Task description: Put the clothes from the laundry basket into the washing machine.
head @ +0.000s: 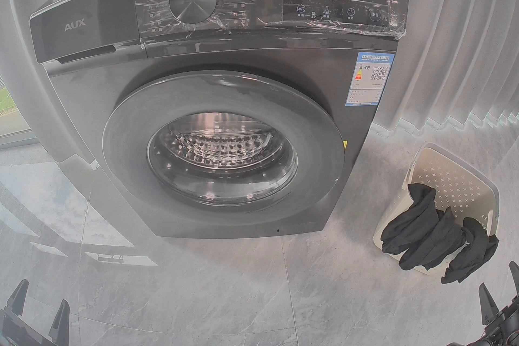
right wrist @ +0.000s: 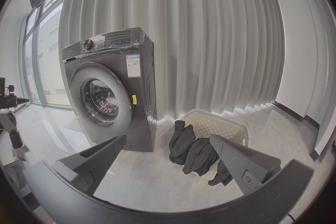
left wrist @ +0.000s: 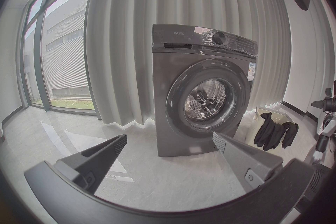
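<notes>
Plainly, both sets of jaws stand wide apart and hold nothing. The left gripper (head: 39,309) hangs low over the bare floor (head: 216,287) in front of the machine. The right gripper (head: 500,290) hangs low on the other side, near the laundry basket (head: 459,174). From each wrist the spread fingers frame the scene ahead, which suits arms parked and ready rather than committed to a grasp.

Beyond the right gripper, the black clothes (head: 432,233) lie in the basket and spill over its near rim in a loose bundle. That hanging fold probably offers the easiest place to pinch, and since the right arm is nearer the basket, it is likely the one to pick.

The basket stands on the floor just beside the washing machine (head: 243,60), on the robot's right, with its mouth tipped somewhat toward the robot, so the load can be reached from the front. The round door (head: 130,147) appears shut flush against the front, with the steel drum (head: 221,147) visible through its glass and no cloth seen inside. By that judgement the task has not begun, and the door must open before any garment goes in, perhaps a job for the left arm. A pale curtain (head: 459,39) hangs behind both.
</notes>
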Motion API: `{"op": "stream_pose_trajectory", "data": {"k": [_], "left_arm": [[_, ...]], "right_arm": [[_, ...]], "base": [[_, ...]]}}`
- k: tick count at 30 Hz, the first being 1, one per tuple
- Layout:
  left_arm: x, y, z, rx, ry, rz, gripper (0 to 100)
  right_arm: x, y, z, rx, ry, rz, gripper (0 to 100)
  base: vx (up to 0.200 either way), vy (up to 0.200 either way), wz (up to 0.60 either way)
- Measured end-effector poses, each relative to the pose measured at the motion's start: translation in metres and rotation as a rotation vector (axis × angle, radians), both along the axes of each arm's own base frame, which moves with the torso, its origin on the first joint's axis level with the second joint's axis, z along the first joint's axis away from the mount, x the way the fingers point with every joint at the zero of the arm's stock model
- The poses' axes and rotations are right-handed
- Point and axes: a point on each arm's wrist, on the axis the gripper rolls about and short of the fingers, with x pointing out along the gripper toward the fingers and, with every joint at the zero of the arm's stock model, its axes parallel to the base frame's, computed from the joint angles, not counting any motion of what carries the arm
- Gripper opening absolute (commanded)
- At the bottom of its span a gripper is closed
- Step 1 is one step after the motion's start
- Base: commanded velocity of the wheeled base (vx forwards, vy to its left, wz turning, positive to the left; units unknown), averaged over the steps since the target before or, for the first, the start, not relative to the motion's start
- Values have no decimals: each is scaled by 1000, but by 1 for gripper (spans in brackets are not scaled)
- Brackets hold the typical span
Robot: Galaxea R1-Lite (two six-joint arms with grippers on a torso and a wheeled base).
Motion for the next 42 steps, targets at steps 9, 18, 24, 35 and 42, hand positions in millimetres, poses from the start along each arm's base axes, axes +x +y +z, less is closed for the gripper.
{"op": "stream_pose_trajectory", "data": {"k": [9, 18, 24, 35, 42], "left_arm": [[0, 0, 0, -2, 0, 0, 100], [0, 0, 0, -2, 0, 0, 100], [0, 0, 0, -2, 0, 0, 100], [0, 0, 0, -1, 0, 1, 100], [0, 0, 0, -1, 0, 0, 100]], "right_arm": [[0, 0, 0, 0, 0, 0, 100], [0, 0, 0, 0, 0, 1, 100], [0, 0, 0, 0, 0, 1, 100], [0, 0, 0, 0, 1, 0, 100], [0, 0, 0, 0, 1, 0, 100]], "base": [[-133, 0, 0], [0, 67, 0], [0, 167, 0], [0, 0, 164], [0, 0, 0]]}}
